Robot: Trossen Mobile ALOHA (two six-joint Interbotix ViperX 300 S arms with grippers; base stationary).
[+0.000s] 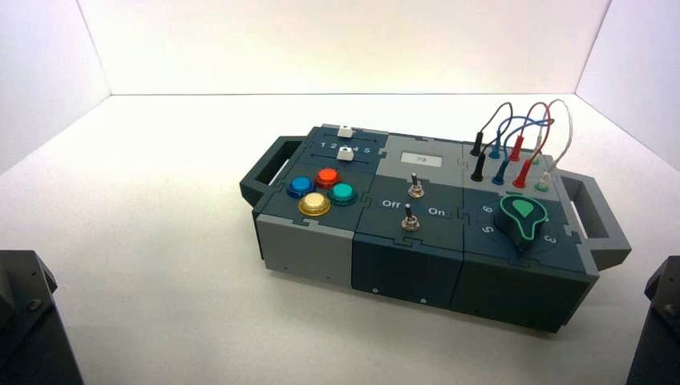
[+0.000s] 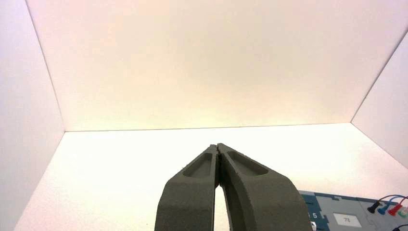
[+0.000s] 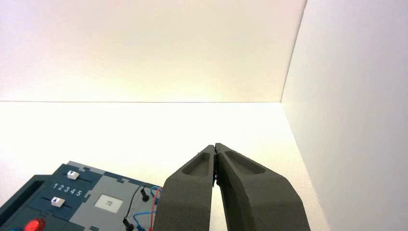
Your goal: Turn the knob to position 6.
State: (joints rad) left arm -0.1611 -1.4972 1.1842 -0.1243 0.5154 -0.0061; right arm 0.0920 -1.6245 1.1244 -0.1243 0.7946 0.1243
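The knob (image 1: 522, 216), a dark teal teardrop dial with a bright green top face, sits at the right front of the box (image 1: 401, 265) in the high view. White numerals ring it, with the 6 (image 1: 487, 209) on its far left side. My left gripper (image 2: 217, 146) is shut on nothing, parked well to the left of the box. Parked off the box's right side, my right gripper (image 3: 214, 146) is also shut and holds nothing. Neither wrist view shows the knob.
The box carries coloured push buttons (image 1: 321, 190), two toggle switches (image 1: 414, 190), two white sliders (image 1: 346, 153) and plugged wires (image 1: 513, 144). Handles (image 1: 597, 220) stick out at both ends. White walls enclose the table.
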